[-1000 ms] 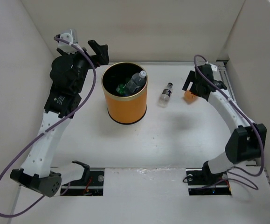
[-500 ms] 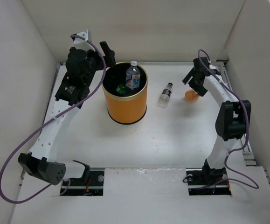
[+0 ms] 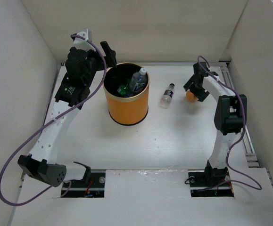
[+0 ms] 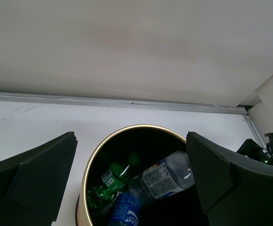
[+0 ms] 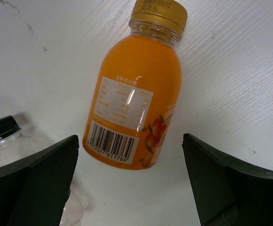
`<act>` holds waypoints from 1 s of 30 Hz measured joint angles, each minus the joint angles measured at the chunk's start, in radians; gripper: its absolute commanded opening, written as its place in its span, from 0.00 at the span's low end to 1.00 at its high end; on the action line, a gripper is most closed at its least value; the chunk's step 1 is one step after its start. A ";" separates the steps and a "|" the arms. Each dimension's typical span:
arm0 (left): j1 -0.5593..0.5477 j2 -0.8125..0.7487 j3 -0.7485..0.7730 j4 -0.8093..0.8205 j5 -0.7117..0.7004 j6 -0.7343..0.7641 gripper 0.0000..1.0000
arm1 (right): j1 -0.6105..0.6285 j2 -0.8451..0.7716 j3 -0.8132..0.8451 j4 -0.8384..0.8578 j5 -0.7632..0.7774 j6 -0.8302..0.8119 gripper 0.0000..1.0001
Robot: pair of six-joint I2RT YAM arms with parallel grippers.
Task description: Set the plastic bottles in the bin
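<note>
Two bottles outside the bin [image 3: 127,110] in your top view: small clear bottle [image 3: 167,95], and orange bottle [image 3: 190,97] beneath right gripper [image 3: 195,89]. Left wrist: left gripper [image 4: 130,141] spread wide over bin, green bottle [image 4: 110,176] inside. Right wrist: fingers [image 5: 28,183] apart either side of orange bottle, not touching.

Barcode [image 5: 111,140] low on the orange bottle [image 5: 150,66], centre frame: digits seem to end 611764, the leading ones blurred. White panel [image 5: 124,101] above it, print too small. Cap [image 5: 159,12] stamp illegible. Blue-label bottle [image 4: 127,214] in the bin [image 4: 86,183], white lettering unreadable.
</note>
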 measured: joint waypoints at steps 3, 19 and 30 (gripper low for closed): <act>0.000 0.000 0.000 -0.001 0.000 0.000 1.00 | -0.003 0.026 0.000 0.000 0.000 0.002 0.94; 0.000 0.000 0.000 -0.005 0.000 0.000 1.00 | -0.069 0.114 0.013 0.023 -0.052 -0.056 0.47; 0.000 0.001 0.000 -0.006 0.006 0.000 1.00 | -0.084 0.107 0.003 0.061 -0.079 -0.199 0.00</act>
